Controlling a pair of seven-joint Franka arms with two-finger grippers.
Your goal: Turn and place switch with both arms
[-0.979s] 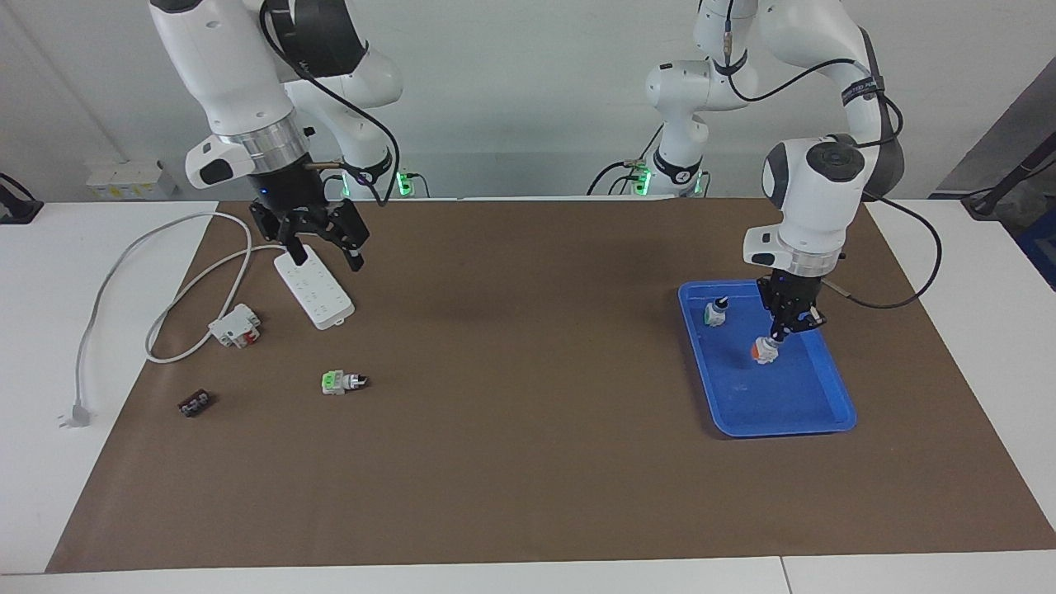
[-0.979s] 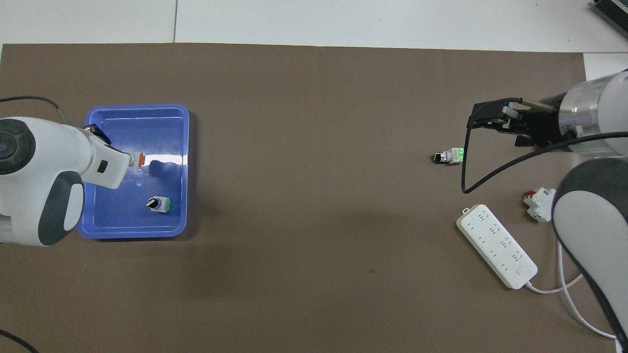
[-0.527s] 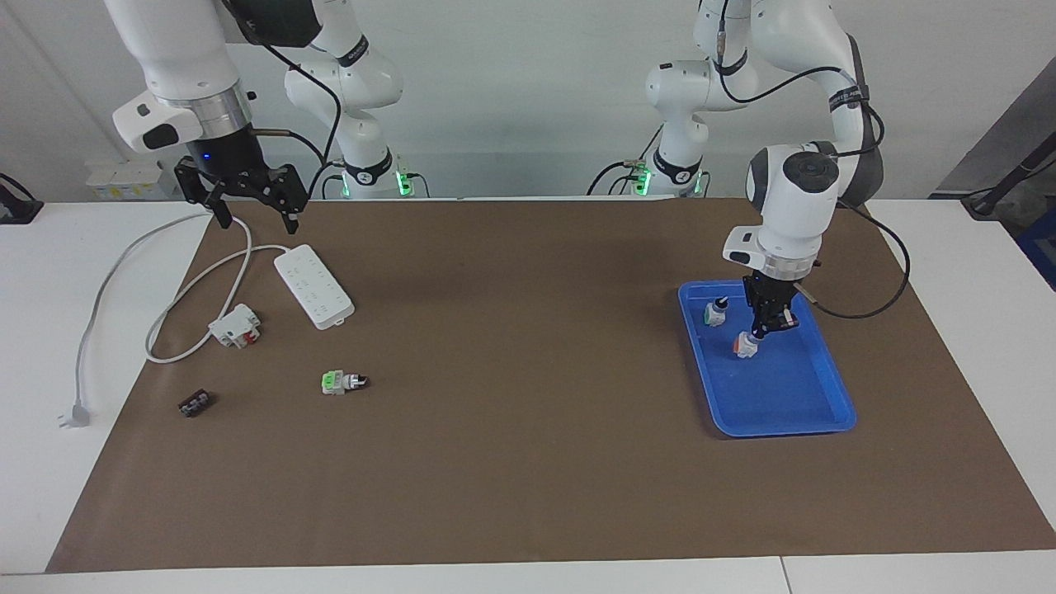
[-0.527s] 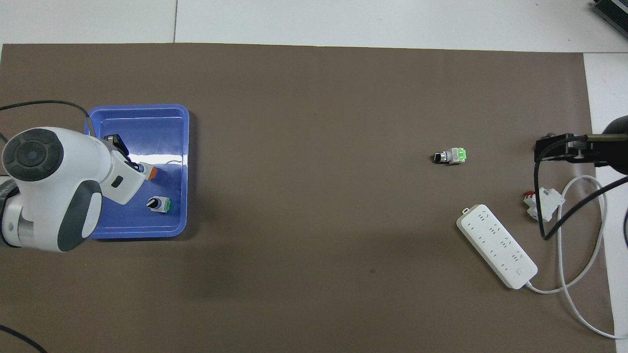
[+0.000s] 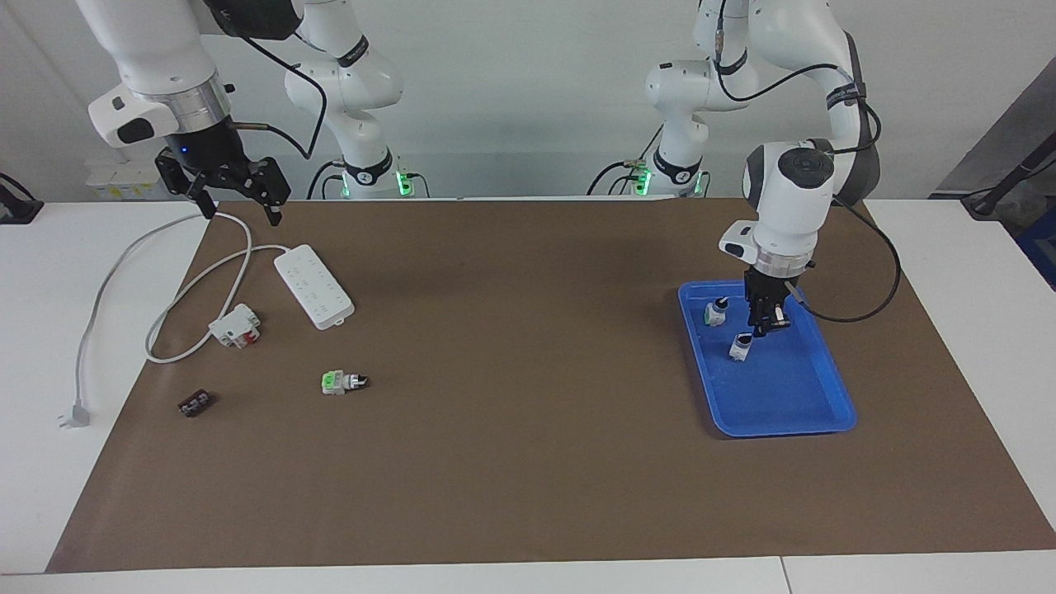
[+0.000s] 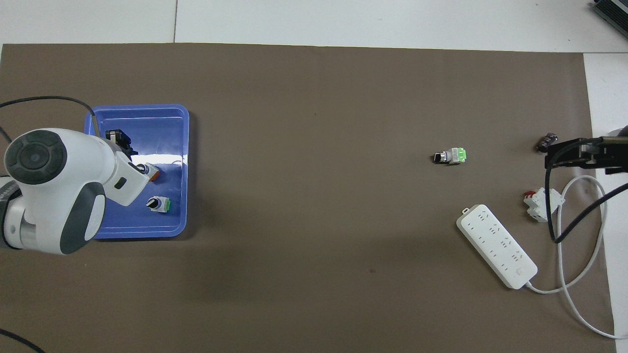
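Note:
The switch (image 5: 740,347) has an orange end block, a whitish middle and a black knob. It stands low in the blue tray (image 5: 784,425), its base at or just above the floor. In the overhead view its orange end (image 6: 153,172) shows beside my left wrist. My left gripper (image 5: 762,327) points down over the tray and is opening, letting go of the switch. My right gripper (image 5: 238,214) is open and empty, raised high over the mat's edge near the power strip's cable. It shows at the overhead view's edge (image 6: 553,156).
A green-ended switch (image 5: 714,312) stands in the tray, nearer to the robots than the one being let go. Another green-ended switch (image 5: 342,381) lies on the brown mat. A white power strip (image 5: 313,286), a white-and-red block (image 5: 236,324) and a small dark block (image 5: 195,403) lie at the right arm's end.
My left gripper has turned and lowered the switch in the tray, a little toward the robots. My right gripper has risen and drawn back toward the mat's right edge.

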